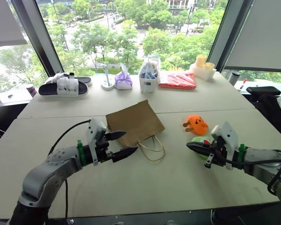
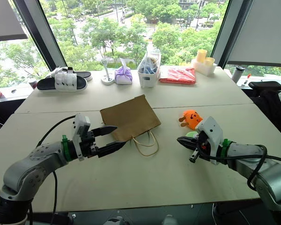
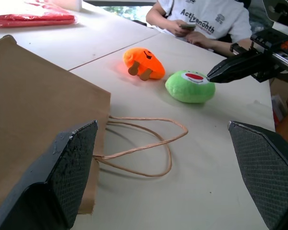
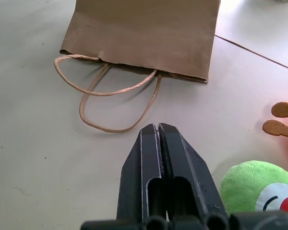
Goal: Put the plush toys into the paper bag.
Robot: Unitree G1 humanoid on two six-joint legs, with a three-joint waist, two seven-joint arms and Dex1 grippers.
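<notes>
- My left gripper (image 1: 123, 144) is hovering wide open beside the flat brown paper bag (image 1: 133, 123).
- My right gripper (image 1: 193, 146), closed and empty, is hovering over the lime green plush toy (image 3: 190, 86).
- The orange pumpkin plush toy (image 1: 196, 124) is lying just beyond.

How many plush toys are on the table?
2. The orange plush toy lies right of the paper bag; the green plush toy sits beside it, near the right end effector.
</notes>
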